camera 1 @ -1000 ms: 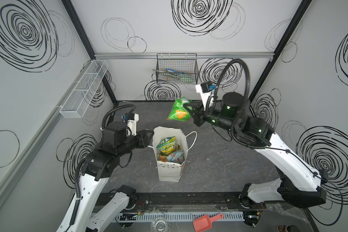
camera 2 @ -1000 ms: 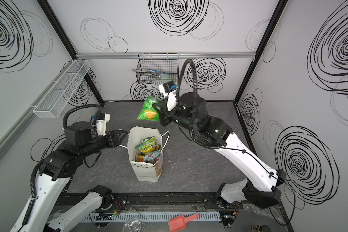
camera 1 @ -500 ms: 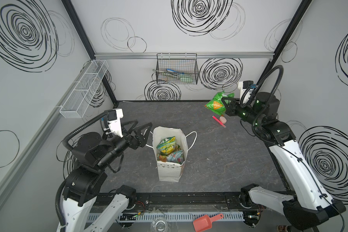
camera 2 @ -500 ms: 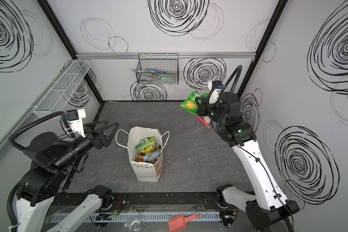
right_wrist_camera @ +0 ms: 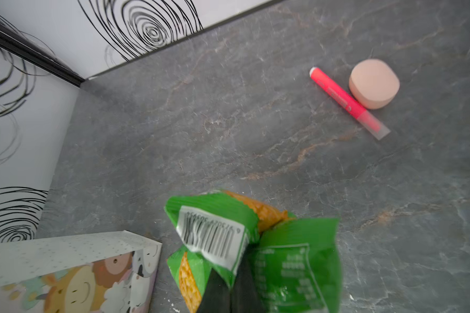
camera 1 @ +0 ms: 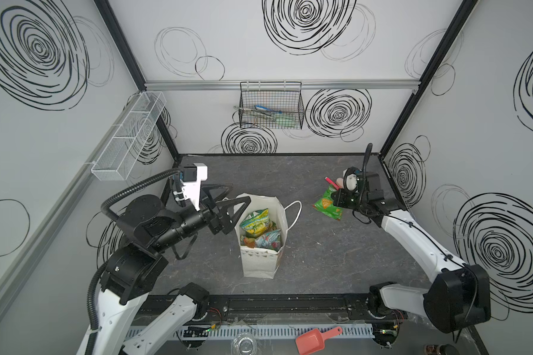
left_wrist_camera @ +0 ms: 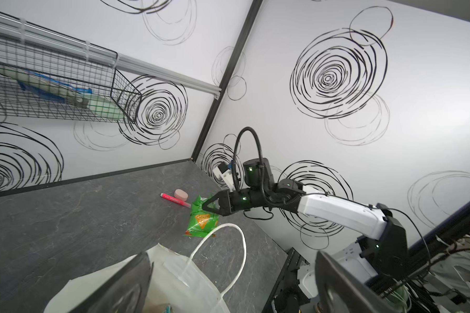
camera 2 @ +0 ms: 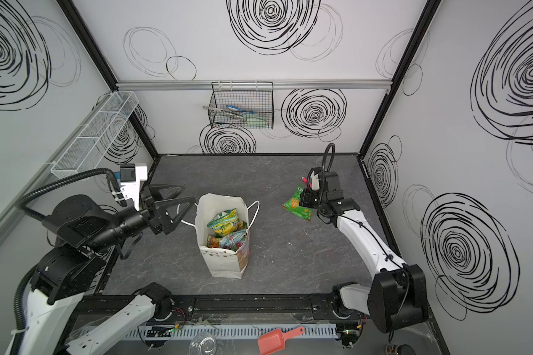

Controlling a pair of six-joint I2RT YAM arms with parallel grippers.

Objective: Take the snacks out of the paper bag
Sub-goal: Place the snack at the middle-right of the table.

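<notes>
Right tool (left_wrist_camera: pixel 203 208) grips green packet (right_wrist_camera: pixel 296 244), wrist-only barcode (right_wrist_camera: pixel 209 234)

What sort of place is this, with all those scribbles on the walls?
Probably a robot test booth: scribble-patterned walls, a left arm and right arm mounted on a front rail, and a paper bag of snacks.

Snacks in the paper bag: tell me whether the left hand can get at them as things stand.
Probably yes. The left hand is open beside the paper bag at its rim, the bag's top gapes, and the snacks lie exposed; nothing covers them.
</notes>
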